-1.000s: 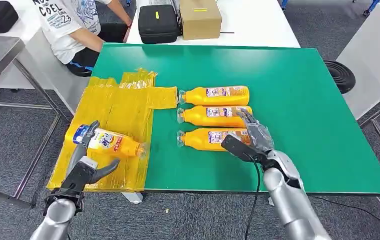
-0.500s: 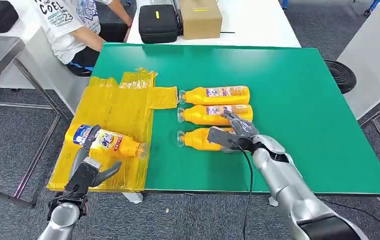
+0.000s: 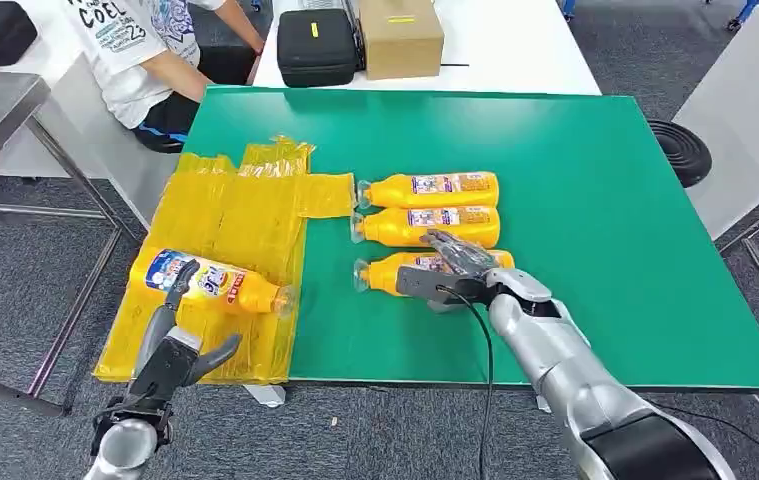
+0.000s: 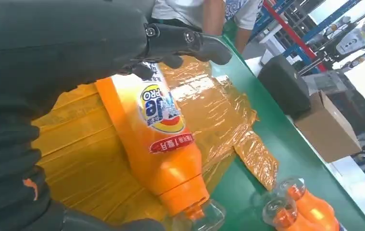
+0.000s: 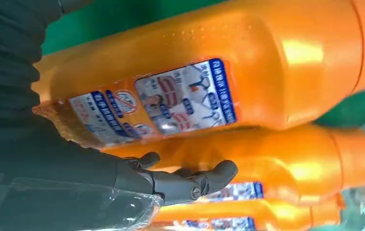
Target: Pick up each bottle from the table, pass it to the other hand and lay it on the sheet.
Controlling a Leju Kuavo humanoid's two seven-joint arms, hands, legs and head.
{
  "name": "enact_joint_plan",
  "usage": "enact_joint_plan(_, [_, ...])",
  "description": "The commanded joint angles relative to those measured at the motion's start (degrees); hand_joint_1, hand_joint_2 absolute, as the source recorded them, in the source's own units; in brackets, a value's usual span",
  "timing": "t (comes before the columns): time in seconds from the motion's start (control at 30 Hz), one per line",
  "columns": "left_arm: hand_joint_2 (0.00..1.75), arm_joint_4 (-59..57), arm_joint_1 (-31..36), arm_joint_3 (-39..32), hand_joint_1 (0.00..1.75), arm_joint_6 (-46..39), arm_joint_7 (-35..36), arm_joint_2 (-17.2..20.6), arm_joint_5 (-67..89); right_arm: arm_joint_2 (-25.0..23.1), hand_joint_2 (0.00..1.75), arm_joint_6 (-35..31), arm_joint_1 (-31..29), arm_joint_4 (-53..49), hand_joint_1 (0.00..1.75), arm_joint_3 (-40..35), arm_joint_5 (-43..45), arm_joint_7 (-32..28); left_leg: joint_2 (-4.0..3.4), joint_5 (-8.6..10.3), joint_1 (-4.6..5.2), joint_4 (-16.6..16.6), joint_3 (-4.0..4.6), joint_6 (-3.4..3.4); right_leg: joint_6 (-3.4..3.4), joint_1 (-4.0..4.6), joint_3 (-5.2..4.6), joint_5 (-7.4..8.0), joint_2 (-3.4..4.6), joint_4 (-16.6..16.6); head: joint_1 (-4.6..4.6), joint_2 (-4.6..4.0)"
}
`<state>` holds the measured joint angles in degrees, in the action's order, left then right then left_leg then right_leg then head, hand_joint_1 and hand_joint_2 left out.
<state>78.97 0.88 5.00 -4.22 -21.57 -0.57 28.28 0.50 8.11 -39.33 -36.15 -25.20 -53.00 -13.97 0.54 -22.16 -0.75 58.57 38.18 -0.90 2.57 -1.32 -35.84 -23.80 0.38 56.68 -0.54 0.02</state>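
Observation:
Three orange bottles lie side by side on the green table (image 3: 595, 200): a far one (image 3: 430, 187), a middle one (image 3: 410, 227) and a near one (image 3: 380, 274). My right hand (image 3: 455, 265) rests over the near bottle (image 5: 185, 96), its fingers (image 5: 195, 180) spread, reaching towards the middle bottle (image 5: 276, 168) and not closed around anything. A fourth bottle (image 3: 210, 283) lies on the yellow sheet (image 3: 225, 215). My left hand (image 3: 177, 345) hovers open just in front of that bottle (image 4: 163, 139), one fingertip (image 4: 190, 41) over its label end.
The sheet (image 4: 74, 139) overhangs the table's left edge. A seated person (image 3: 140, 50) is at the far left corner. A black case (image 3: 315, 45) and a cardboard box (image 3: 400, 35) stand on the white table behind. A cable (image 3: 483, 370) trails from my right wrist.
My right hand has moved left and down onto the near bottle. My left hand has drawn back from the bottle on the sheet, which has settled slightly.

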Motion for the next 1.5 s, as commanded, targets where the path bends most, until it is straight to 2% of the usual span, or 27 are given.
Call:
enact_joint_plan(0.03, [1.75,0.32,0.06,-0.87,0.0,0.12,0.48,0.25,0.18,0.36,1.75,1.53,-2.69,1.31,0.0,-5.09,0.54,0.63,-0.15,-0.17,0.01,0.02,-0.35,0.01,-0.15,0.03,0.32,-0.13,0.06,0.01,0.0,0.0])
enact_joint_plan(0.1, [1.75,0.29,0.14,-0.93,0.0,0.17,0.54,0.26,0.2,0.87,1.75,1.8,-2.25,0.9,0.0,-5.76,0.86,0.67,-0.07,-0.08,0.01,0.01,-0.18,0.0,-0.1,0.01,0.16,-0.07,0.01,0.01,0.0,0.0])
enact_joint_plan(0.3, [1.75,-0.28,0.14,-0.63,0.0,0.72,0.71,0.57,0.3,3.42,1.75,1.82,-0.15,0.43,0.0,-7.08,3.2,1.71,0.05,-0.12,-0.01,-0.05,-0.36,0.0,-0.13,0.04,0.37,-0.14,-0.12,-0.07,0.0,0.0])
enact_joint_plan(0.8, [1.75,-1.9,1.44,-0.43,0.0,2.03,0.72,0.73,-0.75,6.01,1.75,3.26,0.54,4.17,0.0,-5.45,5.4,4.58,0.15,-0.03,-0.02,-0.06,-0.3,0.0,-0.09,0.04,0.3,-0.08,-0.21,-0.1,0.0,0.0])
enact_joint_plan(1.03, [1.75,-1.34,-0.17,-0.35,0.0,2.52,0.58,0.68,-1.13,8.13,1.75,3.27,3.52,4.06,0.0,-4.75,5.82,4.81,0.18,-0.1,-0.05,-0.13,-0.63,0.0,-0.15,0.08,0.68,-0.13,-0.26,-0.22,0.0,0.0])
enact_joint_plan(1.33, [1.75,-2.08,0.85,-0.13,0.0,2.88,0.28,0.68,-1.17,8.59,1.75,4.04,5.02,1.49,0.02,-4.49,5.98,4.99,0.23,-0.06,-0.04,-0.09,-0.77,0.01,-0.1,0.07,0.81,-0.12,-0.27,-0.19,0.0,0.0])
enact_joint_plan(1.37, [1.75,-2.17,0.89,-0.16,0.0,2.9,0.27,0.78,-1.18,8.64,1.75,4.09,5.02,1.36,1.03,-4.56,5.91,4.98,0.31,-0.06,-0.05,-0.13,-0.89,0.01,-0.14,0.08,0.94,-0.15,-0.37,-0.25,0.02,0.0])
enact_joint_plan(1.4, [1.75,-2.22,0.85,-0.18,0.0,2.93,0.26,0.85,-1.21,8.65,1.75,4.24,4.95,1.18,1.52,-4.61,5.89,4.88,0.26,-0.04,-0.03,-0.09,-0.83,0.01,-0.09,0.05,0.83,-0.13,-0.29,-0.18,0.0,0.0])
enact_joint_plan(1.43, [1.75,-2.18,0.81,-0.19,0.0,2.95,0.24,0.88,-1.24,8.64,1.75,4.45,4.95,1.06,1.69,-4.57,5.99,4.76,0.25,-0.06,-0.05,-0.14,-0.96,0.01,-0.15,0.08,0.97,-0.14,-0.31,-0.25,0.0,0.0])
enact_joint_plan(1.5, [1.75,-2.0,0.58,-0.31,0.0,3.04,0.15,1.05,-1.45,8.62,1.75,5.03,4.89,0.83,1.75,-4.8,6.03,4.27,0.21,-0.07,-0.05,-0.12,-1.01,0.02,-0.15,0.09,1.01,-0.15,-0.27,-0.24,0.0,0.0])
